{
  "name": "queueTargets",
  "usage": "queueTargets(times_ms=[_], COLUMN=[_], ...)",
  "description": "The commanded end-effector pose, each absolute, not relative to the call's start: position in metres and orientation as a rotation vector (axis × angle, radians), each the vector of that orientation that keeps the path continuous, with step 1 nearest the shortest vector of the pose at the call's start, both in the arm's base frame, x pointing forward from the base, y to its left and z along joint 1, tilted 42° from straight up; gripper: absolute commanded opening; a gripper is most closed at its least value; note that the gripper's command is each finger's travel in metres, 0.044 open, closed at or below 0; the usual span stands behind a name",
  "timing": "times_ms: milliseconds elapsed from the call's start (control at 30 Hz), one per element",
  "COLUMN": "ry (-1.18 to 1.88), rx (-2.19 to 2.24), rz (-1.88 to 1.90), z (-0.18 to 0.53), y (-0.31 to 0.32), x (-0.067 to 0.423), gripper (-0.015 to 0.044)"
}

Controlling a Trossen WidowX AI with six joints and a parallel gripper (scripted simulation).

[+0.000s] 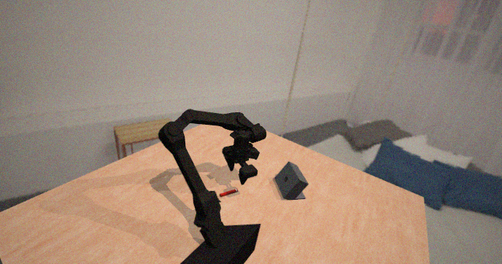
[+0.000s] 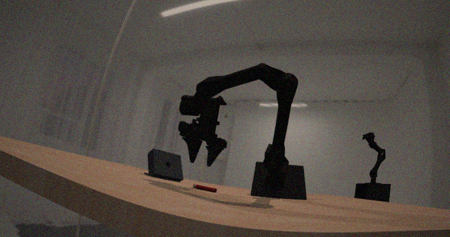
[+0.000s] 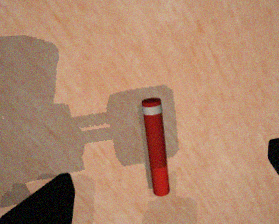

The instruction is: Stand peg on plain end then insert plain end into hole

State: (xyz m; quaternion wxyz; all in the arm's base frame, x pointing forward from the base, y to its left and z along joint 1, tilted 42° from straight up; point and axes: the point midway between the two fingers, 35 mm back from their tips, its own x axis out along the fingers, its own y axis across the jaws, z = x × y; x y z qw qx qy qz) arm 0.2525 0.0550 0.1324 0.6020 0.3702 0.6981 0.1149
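One arm: the gripper (image 2: pixel 203 153) hung above the peg (image 1: pixel 228 192), fingers pointing down at the table (image 1: pixel 328 229) — a stance that suits a grasp from above.
Fingers: spread about as wide as they go, nothing between them; in the wrist view the peg lay between the two dark fingertips, clear of both.
Peg: red, flat on the bench near its middle, just ahead of the arm's base (image 1: pixel 252 233); white band (image 3: pixel 151 110) at the end away from the camera.
Sloped panel (image 1: pixel 290 181): toward the bench's right edge, apart from the peg, its hole (image 2: pixel 167 163) unfilled — insertion not yet begun.
Step, as I judged: lowering to grip the peg for standing on its plain end.
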Motion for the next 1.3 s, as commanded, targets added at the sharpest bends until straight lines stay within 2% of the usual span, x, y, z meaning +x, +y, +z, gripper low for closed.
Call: queueTargets(times_ms=[0, 1267], ry=[1.626, 1.624], rx=[0.87, 0.871], rz=[0.263, 0.264], z=[0.128, 0.083], y=[0.058, 0.099], x=[0.252, 0.252], gripper=[0.044, 0.044])
